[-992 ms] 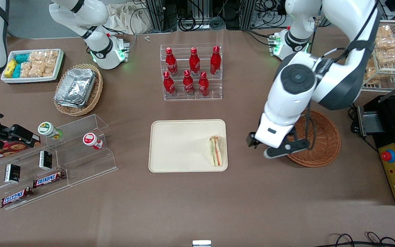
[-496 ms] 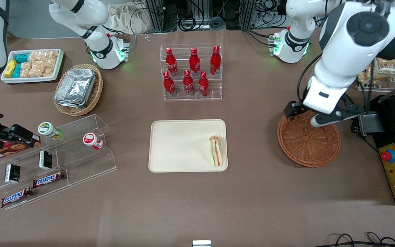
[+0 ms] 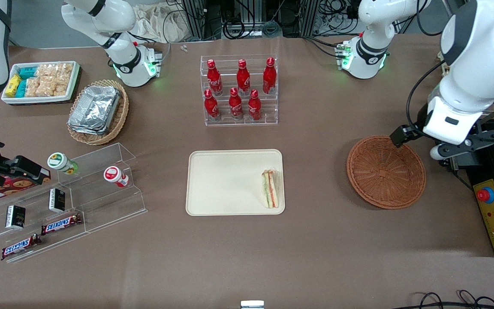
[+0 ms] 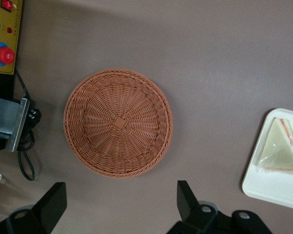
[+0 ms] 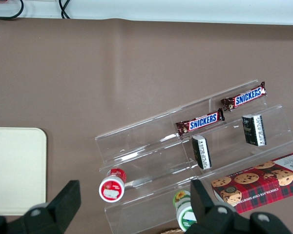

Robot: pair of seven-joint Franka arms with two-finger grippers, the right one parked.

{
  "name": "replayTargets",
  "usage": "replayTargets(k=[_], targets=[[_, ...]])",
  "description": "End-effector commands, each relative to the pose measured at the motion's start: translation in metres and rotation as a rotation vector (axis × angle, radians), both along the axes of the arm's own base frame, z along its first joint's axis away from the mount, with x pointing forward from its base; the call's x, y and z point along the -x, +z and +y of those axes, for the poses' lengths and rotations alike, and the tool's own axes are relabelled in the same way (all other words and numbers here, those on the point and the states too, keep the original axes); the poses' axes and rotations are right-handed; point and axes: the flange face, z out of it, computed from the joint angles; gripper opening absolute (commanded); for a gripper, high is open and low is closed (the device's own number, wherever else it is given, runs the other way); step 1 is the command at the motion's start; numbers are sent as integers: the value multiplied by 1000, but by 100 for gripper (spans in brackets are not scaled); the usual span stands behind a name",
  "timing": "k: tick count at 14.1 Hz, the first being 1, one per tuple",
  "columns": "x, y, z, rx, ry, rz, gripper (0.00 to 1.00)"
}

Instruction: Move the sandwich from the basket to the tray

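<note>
1. Your left arm's gripper (image 3: pixel 418 143) hangs in the air at the working arm's end of the worktop (image 3: pixel 315 249), beside the rim of the basket (image 3: pixel 386 171) and off to the side of a yellow control box (image 3: pixel 493 206) with a red button.
2. Its jaws are spread wide apart and hold nothing; in the left wrist view the two dark fingers (image 4: pixel 185 197) stand well apart with bare worktop between them.
3. The basket (image 4: pixel 118 122) is round, shallow, reddish-brown wicker, and nothing lies in it.
4. The sandwich (image 3: pixel 271 188) lies on the tray (image 3: pixel 225 184), at the edge of the tray nearest the basket. It is a pale triangular wedge with green and orange-red layers showing.
5. In the left wrist view, the sandwich (image 4: pixel 283 152) appears wrapped in clear film, resting near a rounded corner of the tray (image 4: pixel 263 187).
6. The tray is flat, cream-beige and rectangular. It sits at the middle of the worktop, well apart from the basket.
7. Farther from the front camera than the tray, a clear stepped rack holds six red bottles (image 3: pixel 238 88).
8. Toward the parked arm's end, a clear stepped stand (image 3: pixel 71 201) carries Snickers bars (image 3: pixel 60 223) and small pots.
</note>
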Motion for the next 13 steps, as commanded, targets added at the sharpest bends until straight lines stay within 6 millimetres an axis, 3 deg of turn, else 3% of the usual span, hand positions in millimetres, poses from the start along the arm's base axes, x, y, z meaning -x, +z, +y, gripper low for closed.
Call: replayTargets(k=[1, 5, 8, 10, 13], targets=[[10, 11, 17, 24, -6, 20, 99], [13, 18, 53, 18, -5, 31, 99], [13, 23, 55, 21, -14, 29, 100], [-2, 32, 63, 42, -11, 8, 100], [-20, 29, 61, 69, -25, 14, 100]])
